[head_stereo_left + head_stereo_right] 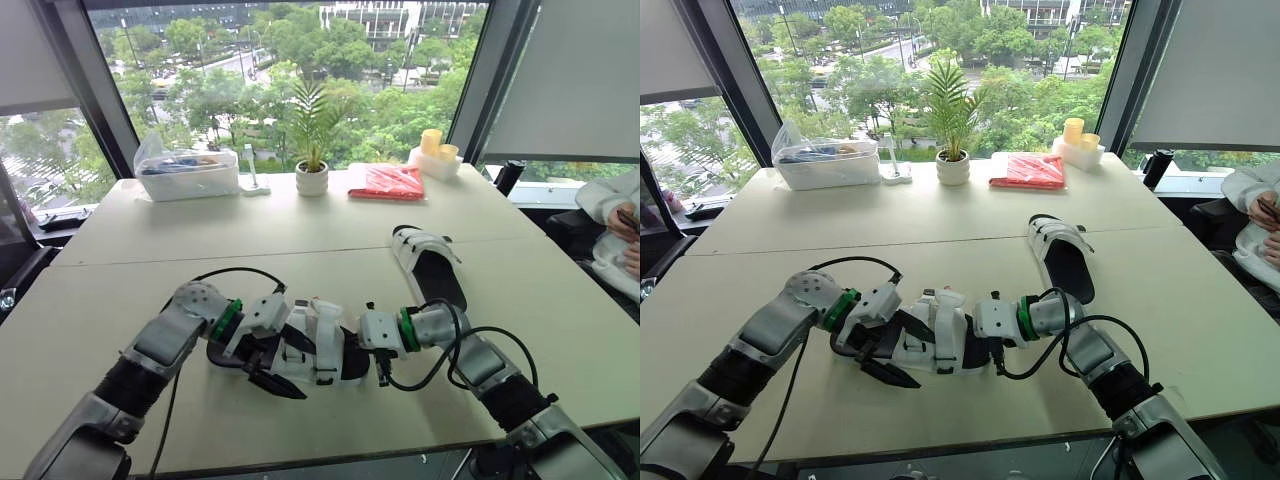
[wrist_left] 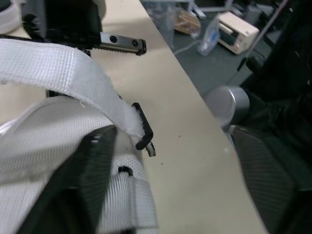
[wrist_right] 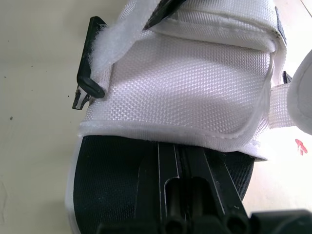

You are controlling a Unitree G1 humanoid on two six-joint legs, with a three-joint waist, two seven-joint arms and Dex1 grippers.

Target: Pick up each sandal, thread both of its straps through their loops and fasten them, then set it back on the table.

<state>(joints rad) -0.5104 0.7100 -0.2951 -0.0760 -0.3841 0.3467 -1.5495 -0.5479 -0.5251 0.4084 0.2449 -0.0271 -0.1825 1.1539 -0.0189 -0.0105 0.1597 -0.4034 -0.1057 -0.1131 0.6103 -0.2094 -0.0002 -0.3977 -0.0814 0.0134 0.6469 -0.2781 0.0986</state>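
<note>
A white sandal with a black footbed sits near the table's front edge, between both grippers. My left gripper is open at its left side; one black finger lies over the white upper. Its white strap runs into a black loop at the sandal's side. My right gripper is shut on the sandal's black sole end, fingers pressed together. The second sandal lies flat on the table to the back right, straps loose.
Along the far edge stand a clear plastic box, a potted plant, a red packet and yellow cups. A person sits at the far right. The table's front edge is close below the grippers.
</note>
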